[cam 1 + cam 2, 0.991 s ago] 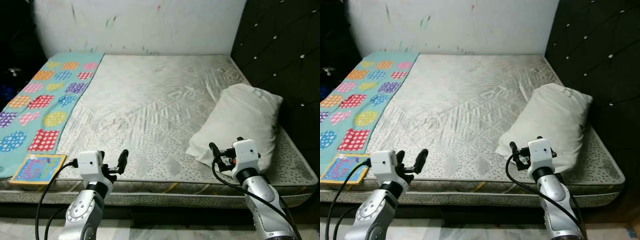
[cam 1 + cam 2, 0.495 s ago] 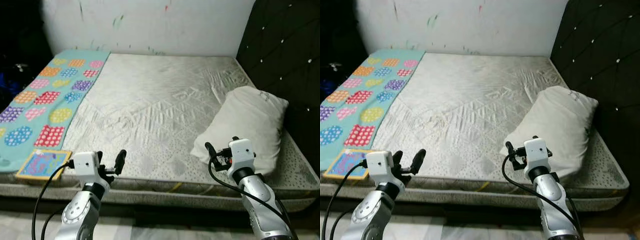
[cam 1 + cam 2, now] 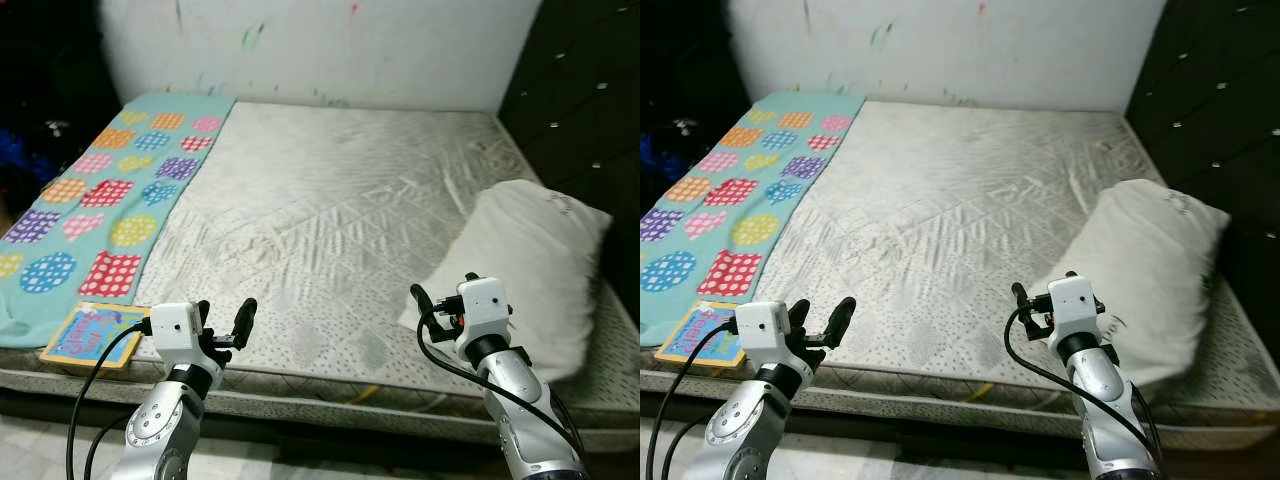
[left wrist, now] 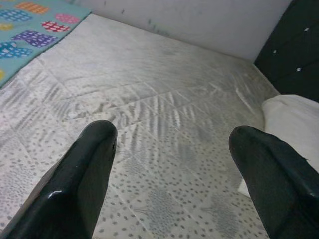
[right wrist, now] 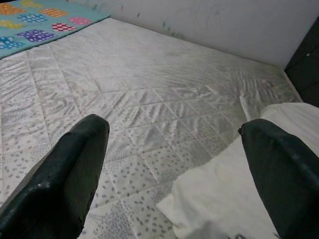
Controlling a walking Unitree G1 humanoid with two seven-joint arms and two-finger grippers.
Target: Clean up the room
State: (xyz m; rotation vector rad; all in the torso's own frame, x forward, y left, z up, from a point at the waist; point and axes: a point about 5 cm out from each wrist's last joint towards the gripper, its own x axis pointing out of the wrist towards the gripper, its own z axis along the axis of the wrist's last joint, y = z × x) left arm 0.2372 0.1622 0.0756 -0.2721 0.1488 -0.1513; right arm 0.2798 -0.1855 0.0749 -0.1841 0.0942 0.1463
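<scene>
A bare quilted mattress (image 3: 330, 210) is seen ahead, set against a white wall (image 3: 330, 50) marked with small paint streaks, and a dark tufted headboard (image 3: 590, 110) runs along the robot's right. A white pillow (image 3: 530, 270) is laid on the right side of the mattress, close to the headboard. Along the left edge a teal blanket (image 3: 110, 210) patterned with dotted patches is spread flat, and a colourful book (image 3: 95, 335) is rested at its near end, right at the mattress corner.

The left gripper (image 3: 228, 325) is held over the near edge of the mattress, just beside the book, its fingers (image 4: 84, 174) spread wide and nothing caught between them. The right gripper (image 3: 1032, 305) is raised near the front edge of the pillow, its fingers (image 5: 65, 174) likewise spread apart and empty. A black cable (image 3: 90, 390) is looped down from the left wrist.
</scene>
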